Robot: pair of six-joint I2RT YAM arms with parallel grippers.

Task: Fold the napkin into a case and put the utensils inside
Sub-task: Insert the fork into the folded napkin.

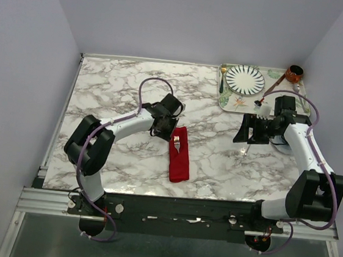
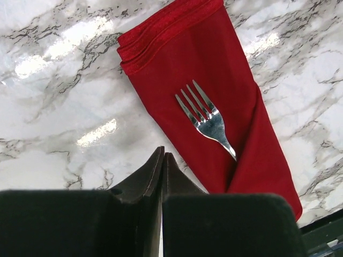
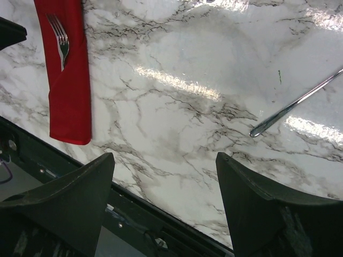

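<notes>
The red napkin (image 1: 180,160) (image 2: 177,64) (image 3: 69,91) lies folded into a narrow case near the table's middle. A silver fork (image 1: 176,144) (image 2: 206,118) (image 3: 60,37) rests on it, tines bare and handle tucked under a fold. My left gripper (image 1: 164,128) (image 2: 163,155) hovers just beside the case's far end, shut with nothing between its fingers. My right gripper (image 1: 244,133) (image 3: 165,160) hangs open and empty over bare marble to the right. The slim silver handle of another utensil (image 3: 295,104) lies on the table ahead of it, its other end out of view.
A tray (image 1: 229,104) at the back right holds a striped plate (image 1: 245,80), a gold spoon (image 1: 223,79) and a brown wooden ladle (image 1: 294,72). The table's front edge and a metal rail (image 3: 32,155) run well clear of the right gripper.
</notes>
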